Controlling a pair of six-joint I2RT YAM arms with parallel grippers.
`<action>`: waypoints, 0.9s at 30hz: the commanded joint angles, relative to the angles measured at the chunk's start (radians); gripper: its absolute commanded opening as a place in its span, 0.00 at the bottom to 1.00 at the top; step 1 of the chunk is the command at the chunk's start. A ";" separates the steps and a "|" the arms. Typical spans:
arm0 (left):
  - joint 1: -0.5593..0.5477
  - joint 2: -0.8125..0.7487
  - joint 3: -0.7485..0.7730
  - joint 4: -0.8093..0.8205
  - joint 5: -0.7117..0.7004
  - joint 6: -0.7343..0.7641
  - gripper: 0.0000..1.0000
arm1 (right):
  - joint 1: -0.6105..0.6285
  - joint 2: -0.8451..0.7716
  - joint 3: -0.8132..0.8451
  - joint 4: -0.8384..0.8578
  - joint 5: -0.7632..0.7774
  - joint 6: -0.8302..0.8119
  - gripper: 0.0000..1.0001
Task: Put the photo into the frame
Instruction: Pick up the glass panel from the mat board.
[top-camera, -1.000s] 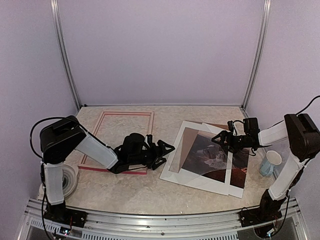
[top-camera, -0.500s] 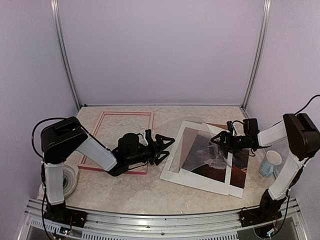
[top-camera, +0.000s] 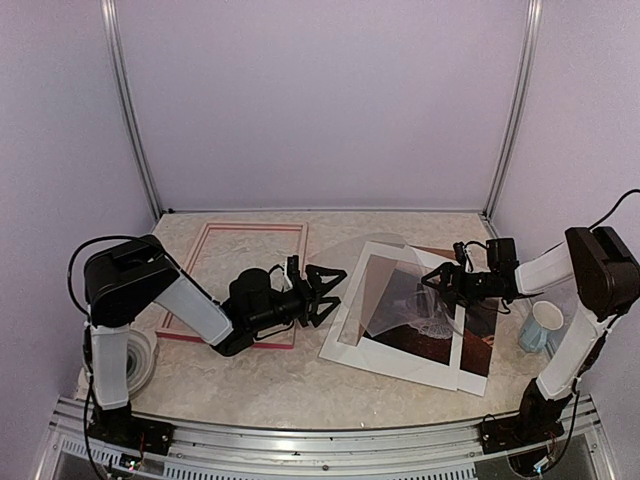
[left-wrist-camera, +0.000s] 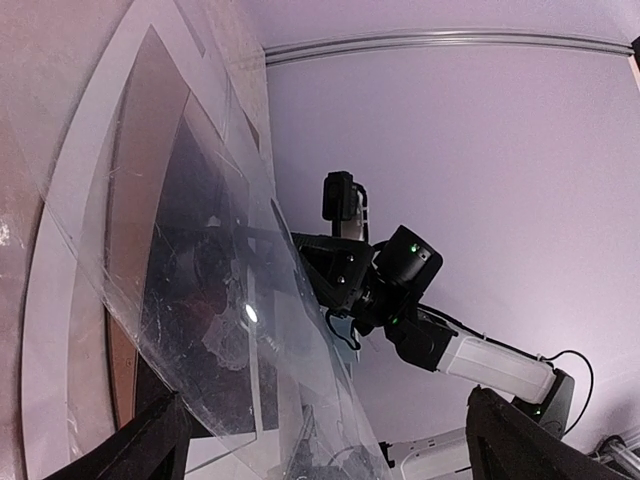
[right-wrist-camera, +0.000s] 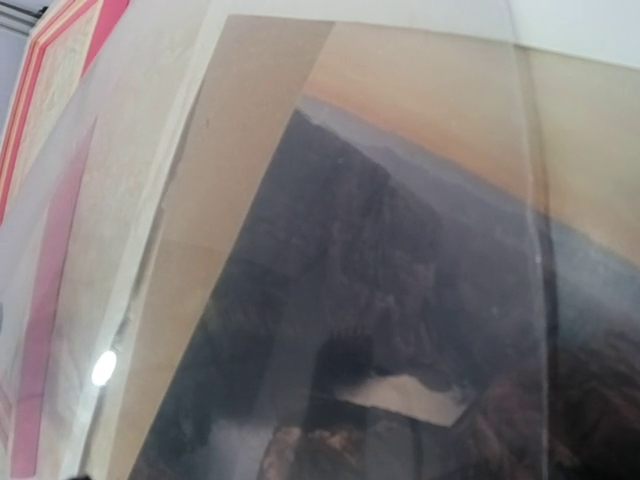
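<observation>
The dark photo (top-camera: 420, 312) lies on the table's right half under a white mat (top-camera: 390, 362). It fills the right wrist view (right-wrist-camera: 400, 300). A clear sheet (top-camera: 390, 262) rises bent above it. My right gripper (top-camera: 440, 282) is open at the sheet's right edge and shows in the left wrist view (left-wrist-camera: 345, 270). My left gripper (top-camera: 335, 295) is open at the sheet's left edge. Its fingers (left-wrist-camera: 150, 450) frame the sheet (left-wrist-camera: 250, 330). The pink-red frame (top-camera: 250, 226) lies flat at the back left, partly under my left arm.
A brown backing board (top-camera: 372, 285) shows inside the mat, left of the photo. A pale blue cup (top-camera: 543, 325) stands at the right edge. A tape roll (top-camera: 140, 360) sits at the left front. Purple walls enclose the table.
The clear sheet has lifted and bowed up off the photo. My left gripper has moved up, still near the sheet's left edge. The right gripper has barely shifted.
</observation>
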 joint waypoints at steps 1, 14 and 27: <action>0.004 0.025 -0.008 0.079 0.005 -0.015 0.95 | 0.014 0.049 -0.045 -0.103 -0.005 0.022 0.99; 0.012 0.023 -0.018 0.130 -0.029 -0.044 0.97 | 0.017 0.044 -0.055 -0.100 0.001 0.019 0.99; 0.011 0.048 -0.010 0.226 -0.073 -0.053 0.99 | 0.022 0.040 -0.061 -0.091 0.001 0.022 0.99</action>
